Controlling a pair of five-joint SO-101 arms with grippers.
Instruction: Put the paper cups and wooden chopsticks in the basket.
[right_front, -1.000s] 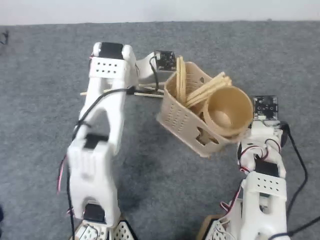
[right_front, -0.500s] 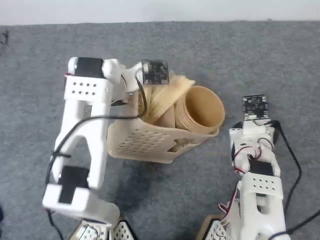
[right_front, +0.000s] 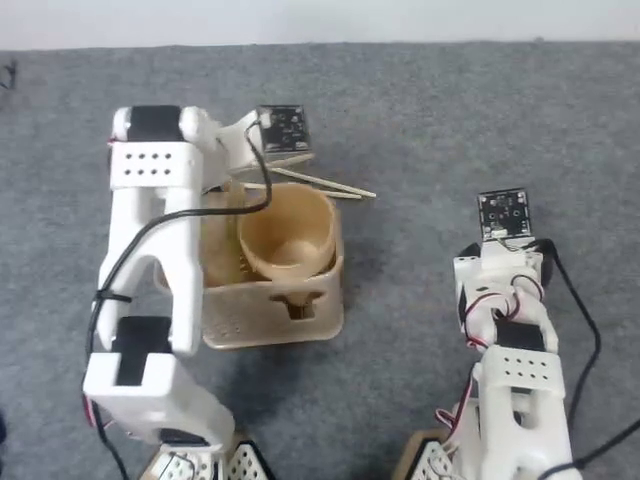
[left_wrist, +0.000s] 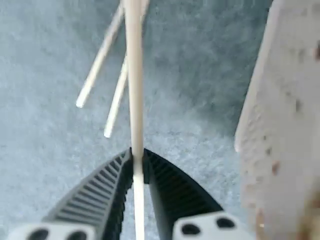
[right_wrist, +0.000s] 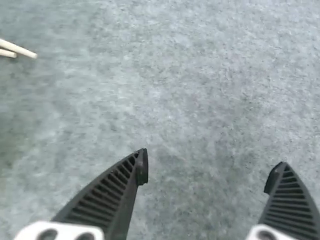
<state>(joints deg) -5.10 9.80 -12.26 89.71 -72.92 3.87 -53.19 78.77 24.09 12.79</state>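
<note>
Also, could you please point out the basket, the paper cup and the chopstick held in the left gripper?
basket (right_front: 235, 318), high view, on its perforated front wall.
paper cup (right_front: 288, 240), high view, on the cup's inner wall.
chopstick (left_wrist: 133, 85), left wrist view, on the middle of its shaft.

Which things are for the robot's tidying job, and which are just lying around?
For the job:
basket
paper cups inside it
chopstick pinched in the left end effector
two loose chopsticks on the carpet behind the basket

Just there:
grey carpet
right end effector, open, holding nothing
</note>
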